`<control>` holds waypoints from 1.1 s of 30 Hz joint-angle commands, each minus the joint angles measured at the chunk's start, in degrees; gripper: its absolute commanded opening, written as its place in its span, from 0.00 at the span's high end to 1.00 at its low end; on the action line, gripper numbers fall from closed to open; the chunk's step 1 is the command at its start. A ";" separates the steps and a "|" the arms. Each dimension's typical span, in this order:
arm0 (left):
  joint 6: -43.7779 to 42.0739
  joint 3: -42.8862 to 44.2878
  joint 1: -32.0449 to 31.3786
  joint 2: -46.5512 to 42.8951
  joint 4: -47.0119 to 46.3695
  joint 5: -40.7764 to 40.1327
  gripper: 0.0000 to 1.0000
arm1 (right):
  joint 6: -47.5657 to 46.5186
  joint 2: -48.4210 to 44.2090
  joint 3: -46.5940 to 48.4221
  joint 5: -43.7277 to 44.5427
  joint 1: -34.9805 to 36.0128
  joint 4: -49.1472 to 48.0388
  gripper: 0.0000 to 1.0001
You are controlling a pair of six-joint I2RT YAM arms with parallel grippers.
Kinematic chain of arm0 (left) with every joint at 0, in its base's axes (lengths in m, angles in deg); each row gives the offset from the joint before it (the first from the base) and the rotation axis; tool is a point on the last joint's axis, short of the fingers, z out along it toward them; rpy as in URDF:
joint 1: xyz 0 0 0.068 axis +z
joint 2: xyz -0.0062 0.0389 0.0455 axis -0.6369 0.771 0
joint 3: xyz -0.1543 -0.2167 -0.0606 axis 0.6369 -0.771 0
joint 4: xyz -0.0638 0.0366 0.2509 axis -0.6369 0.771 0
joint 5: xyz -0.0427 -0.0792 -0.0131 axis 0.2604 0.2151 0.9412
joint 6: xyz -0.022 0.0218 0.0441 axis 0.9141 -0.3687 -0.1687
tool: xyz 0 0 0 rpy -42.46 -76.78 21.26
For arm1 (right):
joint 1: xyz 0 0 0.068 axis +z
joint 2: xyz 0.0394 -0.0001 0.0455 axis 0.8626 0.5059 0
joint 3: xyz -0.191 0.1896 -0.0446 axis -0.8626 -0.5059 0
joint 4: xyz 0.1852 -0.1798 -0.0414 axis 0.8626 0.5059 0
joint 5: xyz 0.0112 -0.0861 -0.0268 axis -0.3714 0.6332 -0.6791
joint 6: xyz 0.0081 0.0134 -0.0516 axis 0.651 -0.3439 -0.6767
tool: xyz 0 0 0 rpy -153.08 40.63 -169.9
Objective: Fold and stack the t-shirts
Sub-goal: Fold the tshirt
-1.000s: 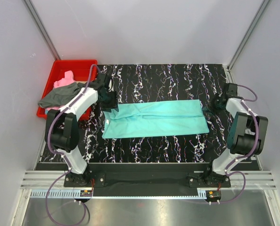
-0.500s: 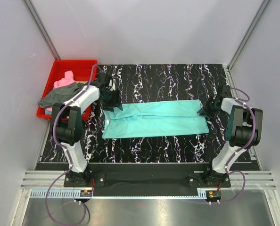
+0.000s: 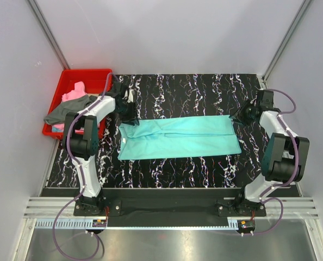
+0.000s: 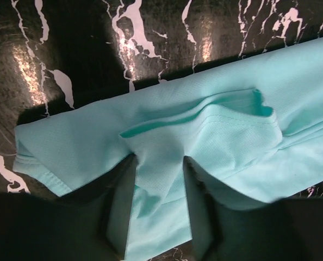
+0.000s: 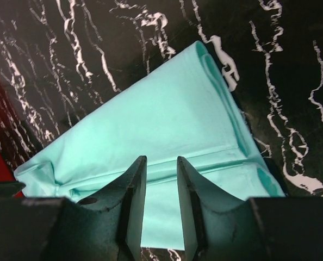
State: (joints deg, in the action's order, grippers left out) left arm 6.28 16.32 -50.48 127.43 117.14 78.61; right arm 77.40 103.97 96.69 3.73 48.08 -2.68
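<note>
1. Teal shirt (image 3: 178,138): folded into a long band, lying flat across the middle of the table (image 3: 205,87), its length running left to right.
2. My left gripper (image 3: 126,112): at the band's far left corner. Its fingers (image 4: 120,206) stand partway apart, astride a raised ridge of teal cloth; I cannot tell whether the pads press it.
3. My right gripper (image 3: 238,116): at the band's far right corner. Its fingers (image 5: 133,206) leave a narrow gap with nothing caught in it; the shirt shows through below.
4. Pink shirt (image 3: 73,93) and grey shirt (image 3: 69,111): crumpled in the red bin (image 3: 69,73) at the table's far left, the grey one draped over the bin's left rim.
</note>
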 commanded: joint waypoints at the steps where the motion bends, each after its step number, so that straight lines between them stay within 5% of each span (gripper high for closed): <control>1: -1.10 1.56 -0.24 -1.93 -2.62 2.61 0.72 | -0.65 -3.09 2.61 -2.72 1.77 1.42 0.64; 7: -1.27 0.51 -1.91 -5.62 -0.33 2.35 1.00 | -2.41 -2.74 4.19 -3.42 6.60 2.13 0.62; 13: -1.45 -5.54 -5.07 -12.38 3.53 1.03 0.99 | -3.82 0.32 6.21 -7.46 18.81 -1.47 0.60; 17: -1.62 -12.75 -7.71 -16.52 5.29 -0.28 0.82 | -3.91 2.70 7.97 -8.79 23.91 -4.02 0.59; 18: -1.63 -15.20 -7.98 -17.31 5.99 -0.90 0.65 | -3.82 3.93 8.23 -9.23 25.31 -4.64 0.59; 19: -1.54 -16.36 -7.89 -18.97 6.26 -1.34 0.62 | -3.82 4.63 8.67 -9.32 25.94 -4.73 0.59; 27: 3.90 -12.35 -7.01 -24.70 6.35 -15.83 0.49 | -4.79 10.61 12.89 -9.06 31.03 -4.38 0.58; 33: 7.86 -9.17 -5.61 -23.47 0.04 -13.92 0.48 | -4.70 17.63 21.23 -5.63 36.57 -4.55 0.58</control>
State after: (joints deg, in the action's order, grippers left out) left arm 11.29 4.89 -56.81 105.44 122.56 65.63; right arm 73.64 119.34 112.32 -3.54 81.72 -4.93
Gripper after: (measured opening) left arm 0.517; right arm 0.424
